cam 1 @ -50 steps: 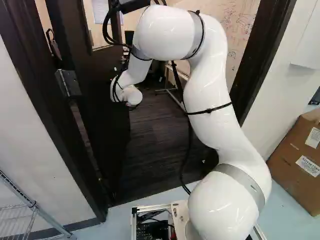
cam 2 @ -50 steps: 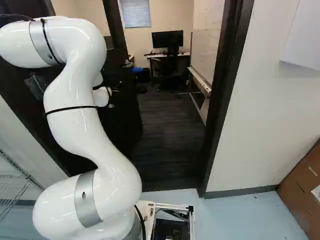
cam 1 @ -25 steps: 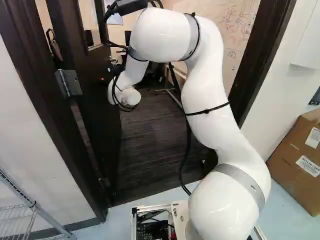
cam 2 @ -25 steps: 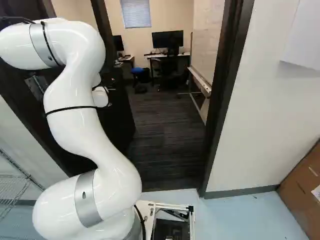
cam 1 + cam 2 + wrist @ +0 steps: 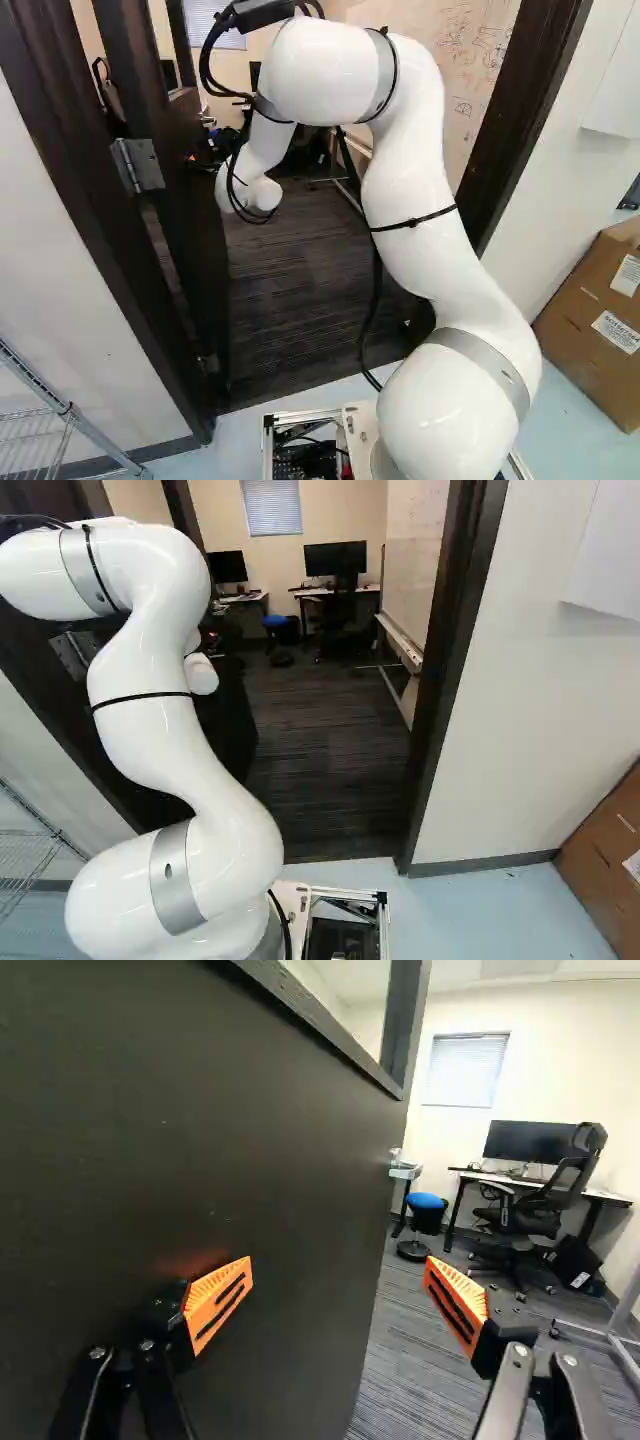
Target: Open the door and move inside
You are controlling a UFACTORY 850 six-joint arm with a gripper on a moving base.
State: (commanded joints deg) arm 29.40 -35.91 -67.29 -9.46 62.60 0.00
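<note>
The door [image 5: 195, 250] is standing open, swung into the room, and is filling a tall dark strip at the left of the left base view. Its hinge [image 5: 138, 165] is showing in the upper left of that view, and its handle [image 5: 207, 120] is sitting higher up, by the far edge.

The end effector [image 5: 205, 158] is reaching out in the upper left of the left base view, partly hidden behind the arm [image 5: 420, 180]. In the wrist view the end effector [image 5: 338, 1295] is gripping nothing, its two fingers spreading wide apart. The door's flat face is lying ahead of and beside one finger, close to its orange pad [image 5: 218, 1300]; whether they are touching, I cannot tell. The door's free edge is running between the two fingers as seen from the wrist, and the other finger is showing against the carpet [image 5: 405, 1350] beyond it.

Through the doorway, a desk [image 5: 500, 1177] is holding a monitor [image 5: 530, 1142], with a chair [image 5: 535, 1215] standing in front and a blue-topped stool [image 5: 427, 1202] nearby. A whiteboard [image 5: 412, 580] is standing just inside the right side of the door frame [image 5: 445, 680].
</note>
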